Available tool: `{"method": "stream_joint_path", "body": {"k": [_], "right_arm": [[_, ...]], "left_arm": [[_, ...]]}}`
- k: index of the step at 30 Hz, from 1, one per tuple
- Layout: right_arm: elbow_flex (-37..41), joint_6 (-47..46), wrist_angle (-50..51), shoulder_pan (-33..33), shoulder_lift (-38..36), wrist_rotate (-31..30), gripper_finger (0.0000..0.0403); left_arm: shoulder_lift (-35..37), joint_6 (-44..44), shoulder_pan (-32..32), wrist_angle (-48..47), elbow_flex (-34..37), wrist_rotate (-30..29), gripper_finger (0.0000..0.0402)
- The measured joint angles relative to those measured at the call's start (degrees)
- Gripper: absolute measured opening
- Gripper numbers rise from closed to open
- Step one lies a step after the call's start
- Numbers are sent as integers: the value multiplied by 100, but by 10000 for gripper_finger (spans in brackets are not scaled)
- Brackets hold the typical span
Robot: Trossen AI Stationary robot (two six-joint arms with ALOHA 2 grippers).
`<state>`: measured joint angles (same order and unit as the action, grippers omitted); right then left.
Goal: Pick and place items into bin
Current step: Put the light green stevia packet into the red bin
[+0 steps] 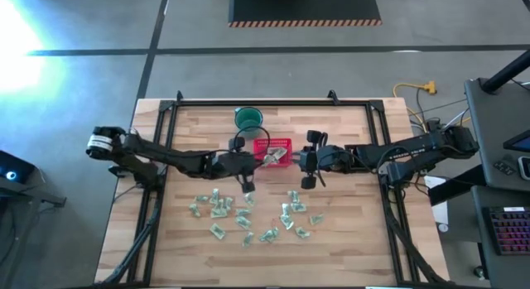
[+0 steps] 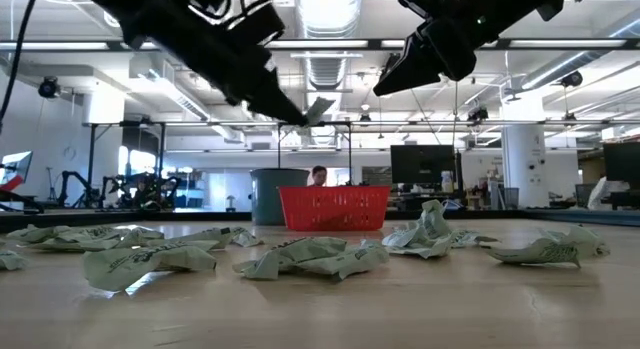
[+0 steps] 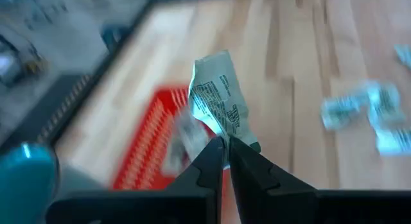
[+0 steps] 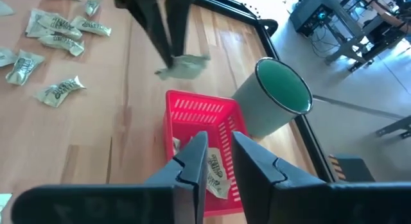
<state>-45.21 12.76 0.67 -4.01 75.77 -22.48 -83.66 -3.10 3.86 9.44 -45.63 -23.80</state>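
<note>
I've got the left end effector pinching one crinkled pale green-and-white wrapped piece, held up in the air just beside the small square red mesh-sided plastic basket. My right end effector hangs over that basket, fingers slightly apart, gripping nothing. More wrapped pieces lie scattered on the wooden desk near the basket.
</note>
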Motion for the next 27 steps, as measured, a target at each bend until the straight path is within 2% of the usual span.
{"method": "stream_joint_path", "body": {"k": [4,11,19,22,27], "right_arm": [[1,97,50,0,0,1,59],[2,91,80,-2,0,0,60],[3,78,82,-2,0,0,61],[7,78,80,-2,0,0,60],[7,76,82,-2,0,0,57]], "left_arm": [[-217,-364,-202,324,-87,-14,8],[-570,-336,-625,288,-87,-26,8],[-623,-327,-768,160,-116,-17,10],[-623,-330,-767,91,-131,-12,26],[-623,-329,-765,56,-120,-11,79]]}}
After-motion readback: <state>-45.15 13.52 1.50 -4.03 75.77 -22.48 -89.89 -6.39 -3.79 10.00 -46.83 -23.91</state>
